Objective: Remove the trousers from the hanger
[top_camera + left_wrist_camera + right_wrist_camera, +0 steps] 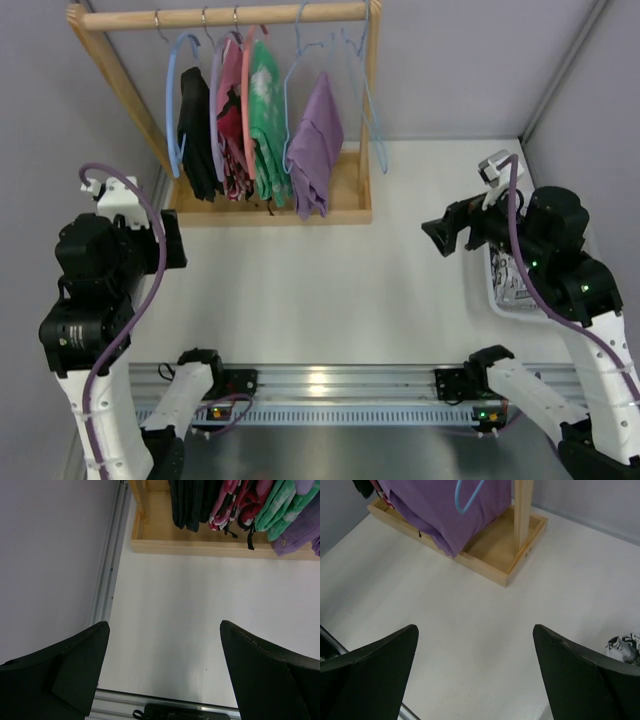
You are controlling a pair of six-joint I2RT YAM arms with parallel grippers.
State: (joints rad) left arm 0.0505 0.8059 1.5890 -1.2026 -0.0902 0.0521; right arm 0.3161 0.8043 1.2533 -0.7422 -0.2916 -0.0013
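Note:
The lilac-purple trousers [315,150] hang folded over a thin light-blue wire hanger [293,72] on the wooden rack's rail, towards its right end. They also show at the top right of the left wrist view [300,535] and at the top of the right wrist view [445,510], where a loop of a light-blue wire hanger [470,497] lies against the cloth. My left gripper [175,240] [165,630] is open and empty, left of the rack's base. My right gripper [437,238] [475,630] is open and empty, well right of the rack, pointing towards it.
The wooden rack [355,205] also holds a black garment [197,130], a pink printed garment [232,110], a green printed garment [268,120] and an empty wire hanger [366,95]. A white bin [497,290] with cloth stands at the right. A metal rail [330,380] runs along the near edge.

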